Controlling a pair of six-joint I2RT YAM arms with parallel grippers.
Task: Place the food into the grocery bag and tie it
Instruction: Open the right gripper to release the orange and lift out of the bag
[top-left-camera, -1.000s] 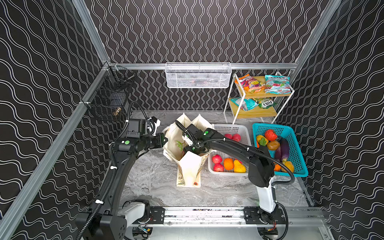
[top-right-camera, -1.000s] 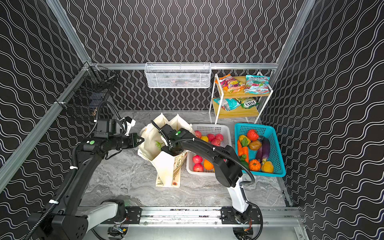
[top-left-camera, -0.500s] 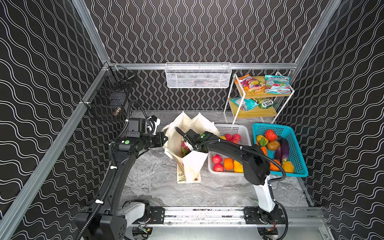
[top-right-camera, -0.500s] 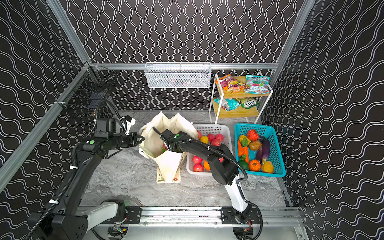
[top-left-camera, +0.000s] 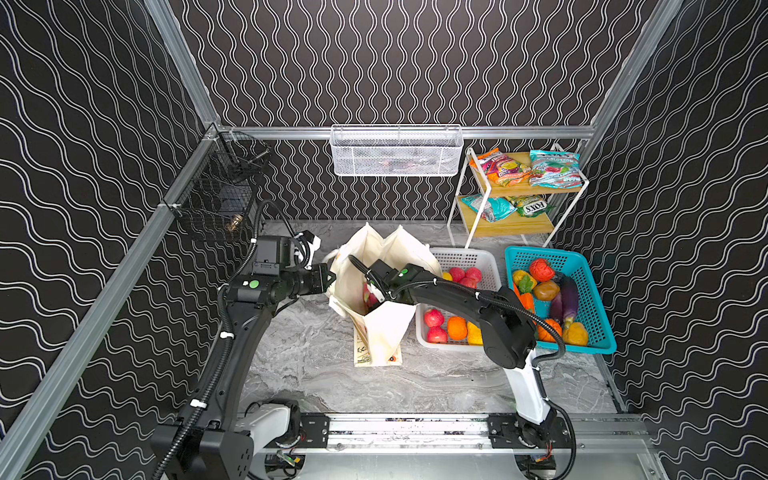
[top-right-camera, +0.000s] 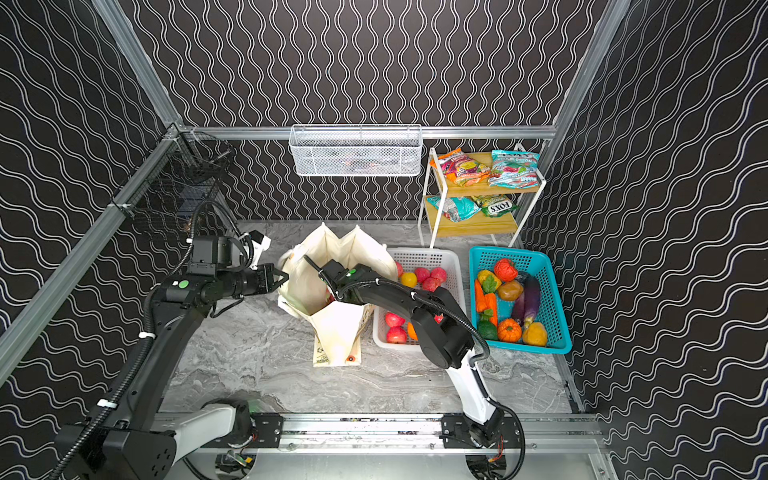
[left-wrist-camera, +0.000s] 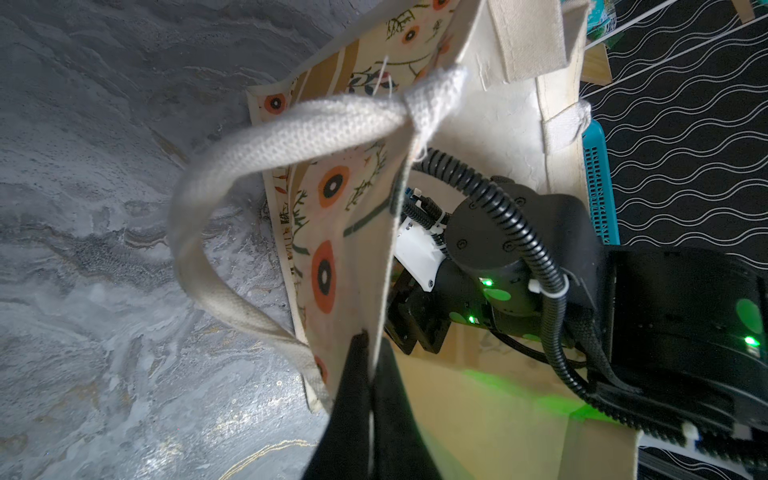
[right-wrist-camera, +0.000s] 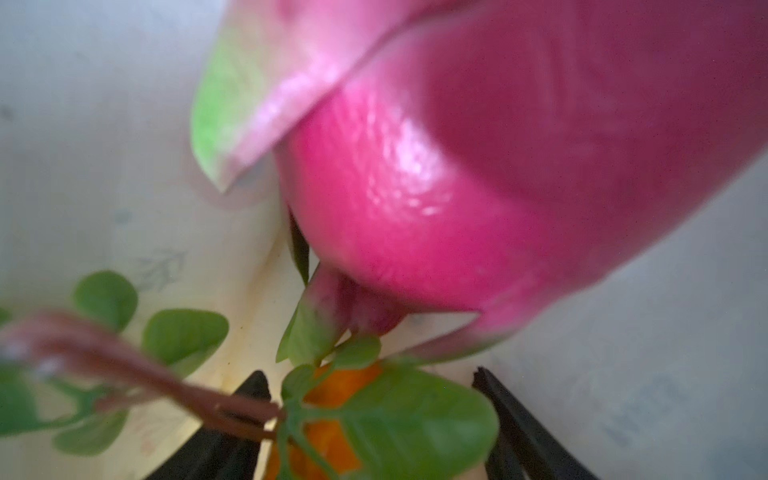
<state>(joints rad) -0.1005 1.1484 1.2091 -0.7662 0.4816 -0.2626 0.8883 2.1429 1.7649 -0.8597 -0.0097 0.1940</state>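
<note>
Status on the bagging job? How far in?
Done: dragon fruit and a leafy orange are inside the tote. In hand: left gripper pinches the tote's rim, holding it open; right gripper is inside, jaws open around the orange. Left: red fruit in the white basket, more in the teal basket, and the handles untied.

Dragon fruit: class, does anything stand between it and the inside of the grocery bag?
Nothing visible does. The dragon fruit is inside the grocery bag, just beyond the open right pincer; the left pincer pinches its rim, holding the mouth open.
</note>
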